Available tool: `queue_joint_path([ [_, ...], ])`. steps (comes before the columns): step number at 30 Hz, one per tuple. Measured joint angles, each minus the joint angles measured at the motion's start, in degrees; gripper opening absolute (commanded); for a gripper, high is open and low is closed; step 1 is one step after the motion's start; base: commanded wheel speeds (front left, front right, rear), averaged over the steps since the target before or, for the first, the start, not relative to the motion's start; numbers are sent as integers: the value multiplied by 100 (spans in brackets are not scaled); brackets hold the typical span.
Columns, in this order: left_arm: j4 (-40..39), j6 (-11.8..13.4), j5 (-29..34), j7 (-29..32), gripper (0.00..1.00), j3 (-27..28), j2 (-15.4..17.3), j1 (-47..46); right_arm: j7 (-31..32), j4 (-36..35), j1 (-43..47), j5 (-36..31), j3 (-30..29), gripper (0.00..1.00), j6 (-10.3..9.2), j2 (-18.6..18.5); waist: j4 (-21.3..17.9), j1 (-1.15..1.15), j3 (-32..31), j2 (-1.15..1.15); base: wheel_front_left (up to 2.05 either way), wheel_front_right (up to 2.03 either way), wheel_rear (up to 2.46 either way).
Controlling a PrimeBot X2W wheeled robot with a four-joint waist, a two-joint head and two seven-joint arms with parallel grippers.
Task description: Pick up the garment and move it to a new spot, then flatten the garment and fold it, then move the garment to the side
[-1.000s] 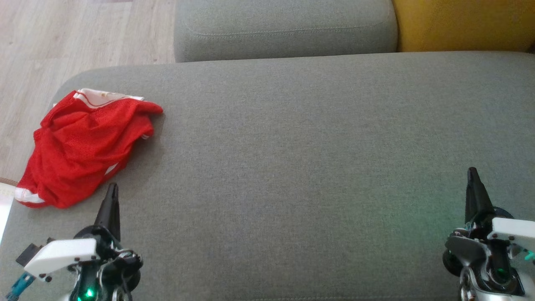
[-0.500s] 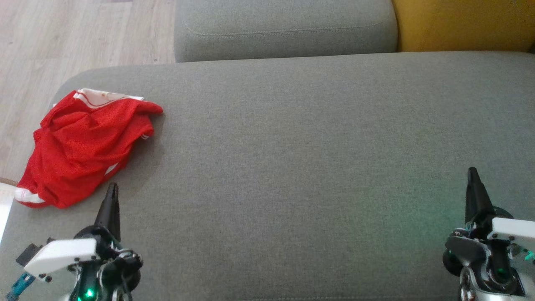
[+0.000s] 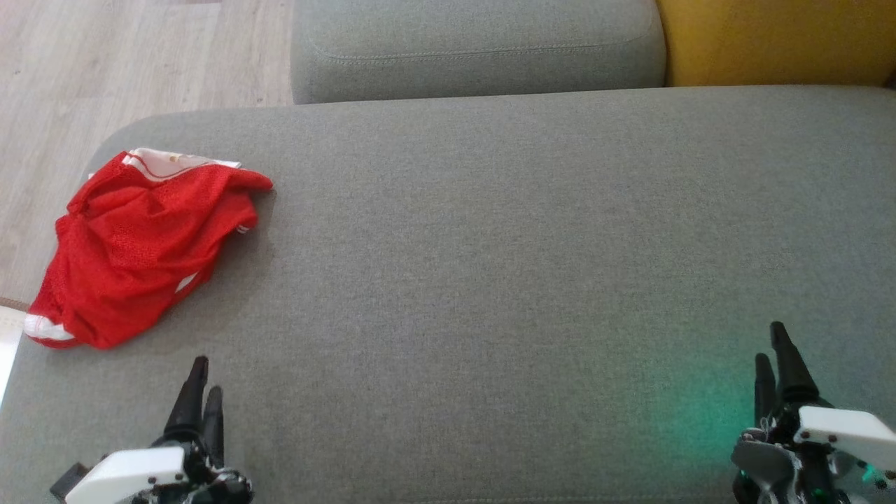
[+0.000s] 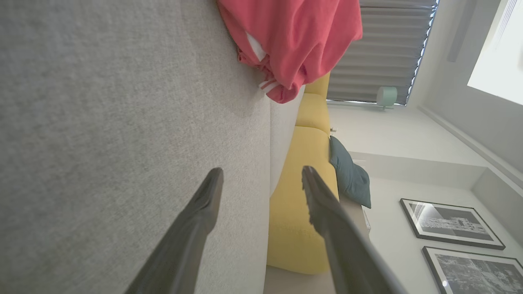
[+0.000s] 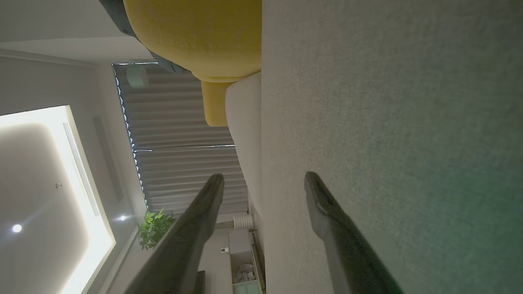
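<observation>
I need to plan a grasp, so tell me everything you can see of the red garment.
The garment is red, of thin mesh-like fabric with white trim at its edges. It lies crumpled in a loose heap, unfolded, at the left end of the grey cushion, reaching the cushion's edge. It rests on the cushion; the open left gripper is short of it, not touching.

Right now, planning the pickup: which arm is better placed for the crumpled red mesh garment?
Left. The crumpled red mesh garment lies just ahead of the open left gripper; the right gripper sits far across the grey fabric cushion.
</observation>
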Motion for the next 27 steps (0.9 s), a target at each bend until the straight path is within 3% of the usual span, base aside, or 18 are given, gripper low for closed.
queue_joint_path([
  [27, -238, 79, 2156, -452, 100, -135, 8, -166, -478, -198, -186, -2097, 323, 100, 0, -19, -29, 0, 28, 0, 0, 0, 0],
])
